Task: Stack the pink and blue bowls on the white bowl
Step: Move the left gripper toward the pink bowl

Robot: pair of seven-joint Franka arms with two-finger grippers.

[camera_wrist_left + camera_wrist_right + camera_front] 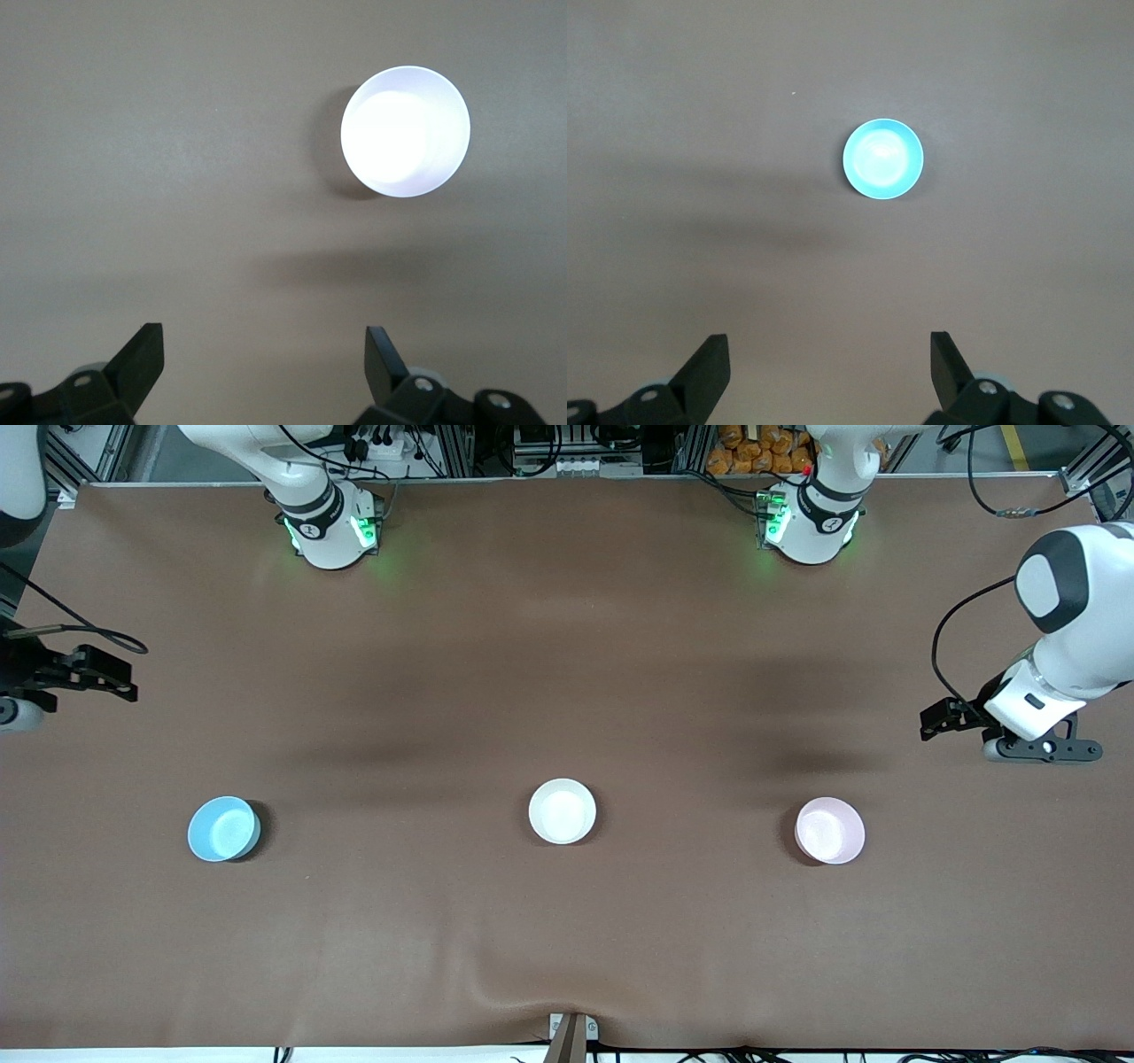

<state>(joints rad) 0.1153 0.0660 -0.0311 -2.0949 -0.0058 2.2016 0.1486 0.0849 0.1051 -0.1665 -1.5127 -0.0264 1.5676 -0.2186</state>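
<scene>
Resting apart on matte brown cloth (567, 646), smooth round blue bowl (223, 829), white bowl (562, 811), pink bowl (829, 831)

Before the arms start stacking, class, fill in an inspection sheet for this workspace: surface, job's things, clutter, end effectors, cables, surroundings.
Surface: brown cloth-covered table, rippled at the edge nearest the front camera.
Job's things: blue bowl toward the right arm's end, white bowl in the middle, pink bowl toward the left arm's end; all upright, empty, apart, none stacked.
Clutter: nothing seen.
End effectors: left end effector open, empty, up over the table near the pink bowl; right end effector open, empty, up over the table near the blue bowl.
Cables: black cable looping along the left arm.
Surroundings: metal framing and orange items past the arm bases.
</scene>
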